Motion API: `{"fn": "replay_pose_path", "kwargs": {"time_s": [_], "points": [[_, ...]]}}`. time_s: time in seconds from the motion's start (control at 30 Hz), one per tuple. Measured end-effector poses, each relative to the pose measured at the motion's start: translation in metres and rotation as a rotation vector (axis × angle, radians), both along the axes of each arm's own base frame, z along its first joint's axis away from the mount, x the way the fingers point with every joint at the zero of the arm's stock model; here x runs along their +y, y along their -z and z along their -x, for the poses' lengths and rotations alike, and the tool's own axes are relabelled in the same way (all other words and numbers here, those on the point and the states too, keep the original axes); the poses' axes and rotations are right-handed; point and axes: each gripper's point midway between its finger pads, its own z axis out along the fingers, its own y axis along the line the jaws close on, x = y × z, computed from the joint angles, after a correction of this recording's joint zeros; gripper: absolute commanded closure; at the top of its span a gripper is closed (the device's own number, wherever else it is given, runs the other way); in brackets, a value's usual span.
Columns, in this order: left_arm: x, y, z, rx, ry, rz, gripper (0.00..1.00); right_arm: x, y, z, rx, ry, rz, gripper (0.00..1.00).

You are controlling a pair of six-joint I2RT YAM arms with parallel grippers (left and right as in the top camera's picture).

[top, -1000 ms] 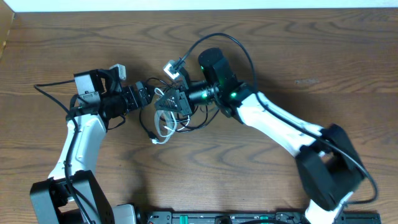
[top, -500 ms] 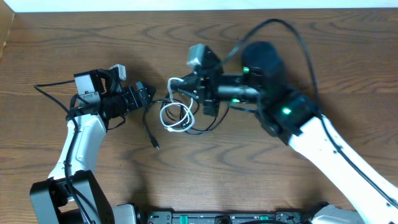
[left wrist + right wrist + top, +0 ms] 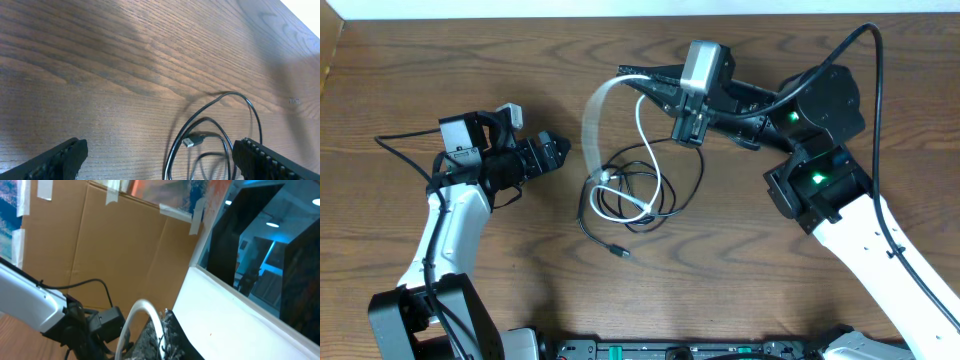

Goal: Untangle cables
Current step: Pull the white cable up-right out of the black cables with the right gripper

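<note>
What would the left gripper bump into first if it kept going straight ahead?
Probably the black cable: its loop lies on the table right ahead of the open left gripper. The lifted white cable is close too, so I can't be sure.

The right gripper [image 3: 161, 332] is pinching the white cable [image 3: 133, 316], which is arching up and leftward from its closed fingertips, with cardboard [image 3: 125, 245] standing beyond

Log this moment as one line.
left jaws: open, empty | right jaws: shut on white cable, raised | black cable: on table, crossing white cable
</note>
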Motion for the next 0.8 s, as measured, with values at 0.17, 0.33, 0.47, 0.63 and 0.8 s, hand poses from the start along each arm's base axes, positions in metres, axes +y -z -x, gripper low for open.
{"fn": "replay_pose_path", "kwargs": {"time_s": [0.17,0.33,0.47,0.63,0.8], "points": [[0.0,0.0,0.0,0.001,0.0,0.0,0.02,-0.006,-0.009,-0.004,-0.033,0.027,-0.026,0.99],[0.0,0.0,0.0,0.001,0.0,0.0,0.02,-0.027,-0.025,-0.023,-0.092,0.127,-0.079,0.99],[0.0,0.0,0.0,0.001,0.0,0.0,0.02,-0.042,-0.018,-0.047,-0.035,0.234,-0.071,0.99],[0.0,0.0,0.0,0.001,0.0,0.0,0.02,-0.068,0.017,-0.086,0.127,0.395,0.001,0.99],[0.0,0.0,0.0,0.001,0.0,0.0,0.02,-0.103,0.05,-0.117,0.26,0.553,0.066,0.99]]}}
